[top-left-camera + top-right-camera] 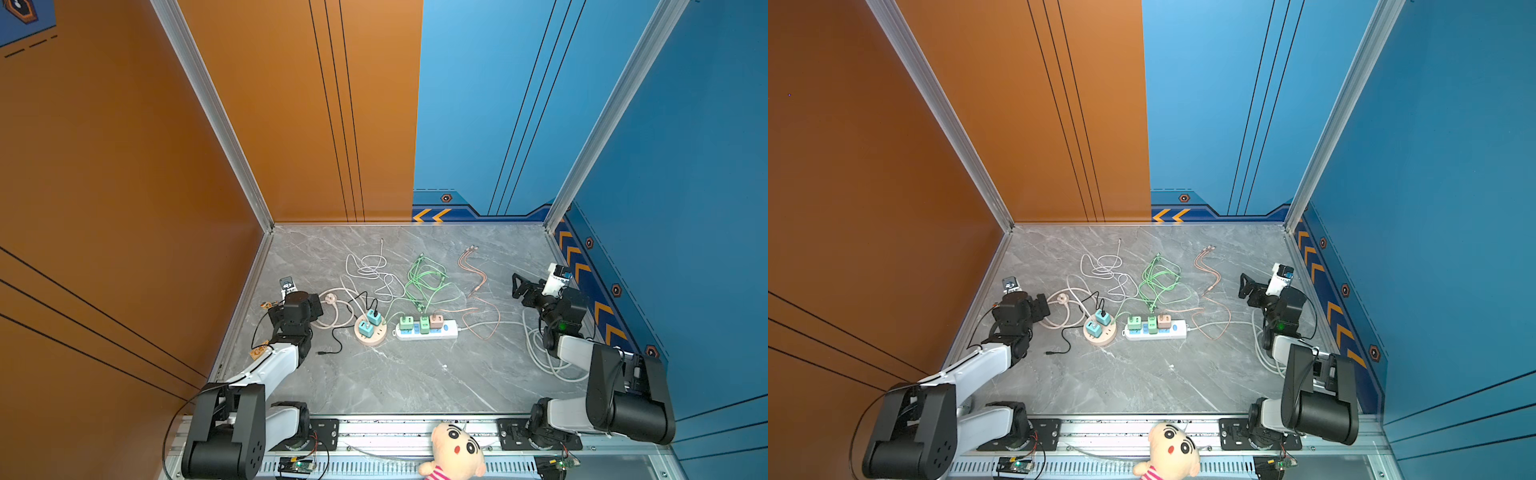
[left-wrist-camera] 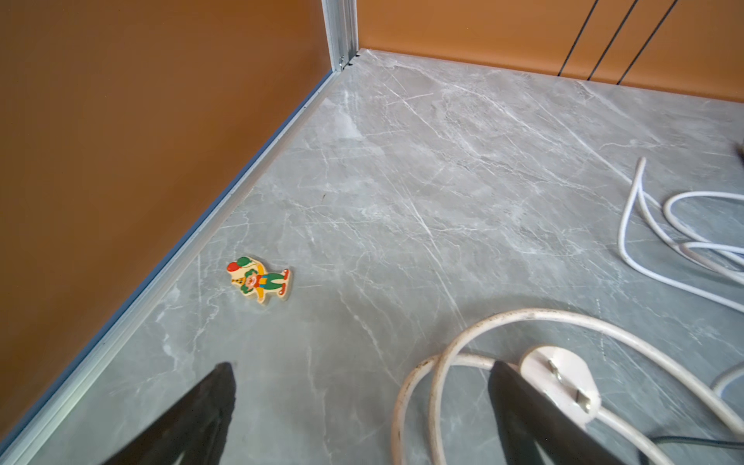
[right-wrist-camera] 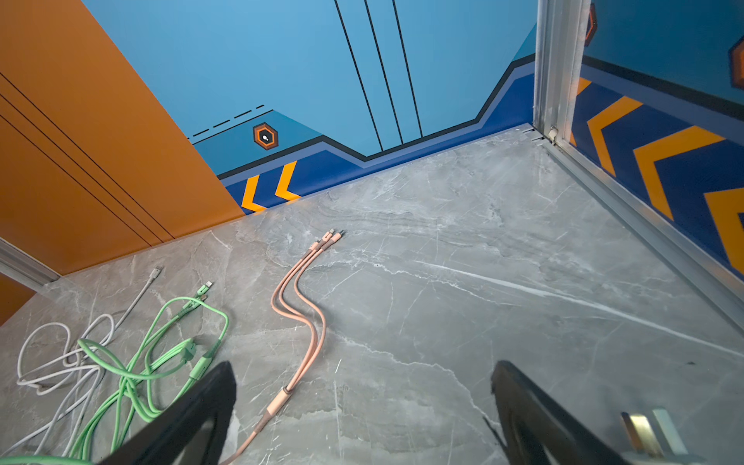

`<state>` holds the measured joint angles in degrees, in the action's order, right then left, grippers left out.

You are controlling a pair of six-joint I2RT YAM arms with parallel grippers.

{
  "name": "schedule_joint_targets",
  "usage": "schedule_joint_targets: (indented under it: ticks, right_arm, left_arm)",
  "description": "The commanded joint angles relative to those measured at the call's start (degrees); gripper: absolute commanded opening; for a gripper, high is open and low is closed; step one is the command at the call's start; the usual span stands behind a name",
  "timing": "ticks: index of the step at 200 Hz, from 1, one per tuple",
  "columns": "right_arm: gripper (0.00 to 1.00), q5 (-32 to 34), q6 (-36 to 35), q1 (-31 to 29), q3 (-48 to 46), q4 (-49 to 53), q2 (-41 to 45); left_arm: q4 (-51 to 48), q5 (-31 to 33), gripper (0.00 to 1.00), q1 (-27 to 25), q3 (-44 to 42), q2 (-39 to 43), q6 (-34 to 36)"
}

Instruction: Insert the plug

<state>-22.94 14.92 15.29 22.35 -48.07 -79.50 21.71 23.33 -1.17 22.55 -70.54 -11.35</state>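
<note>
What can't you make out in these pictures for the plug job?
- Plug: left wrist view, partly hidden behind a left gripper finger.
- Strip, free sockets: too small in both top views.
- Black cable, free end: too small in both top views to tell its connector.

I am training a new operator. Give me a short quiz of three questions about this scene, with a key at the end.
1. True or false: the left claw and the right claw are both open and empty.
2. How many adapters sit in the white power strip? A two, B three, C five.
3. Fill in: the loose pink plug lies nearest the ___ claw.
Key: 1 true; 2 B; 3 left.
</note>
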Motion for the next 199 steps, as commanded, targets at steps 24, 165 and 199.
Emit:
schedule_joint_targets:
  ticks: [24, 165, 199]
  right_arm:
    - [1.00, 2.4, -3.3, -3.2, -4.4, -7.0, -1.4]
    - [1.00, 20.1, -14.6, -16.4, -4.4, -10.5, -9.0]
    - [1.00, 21.0, -14.1, -16.3, -3.7, -9.1, -9.0]
  left_arm:
    - [9.5, -5.1, 0.98, 0.3, 1.1, -5.6, 1.4]
    - [17.7, -5.1, 0.98, -4.3, 1.7, -10.0, 11.4]
    - [18.8, -4.8, 0.98, -5.2, 1.2, -10.1, 12.8]
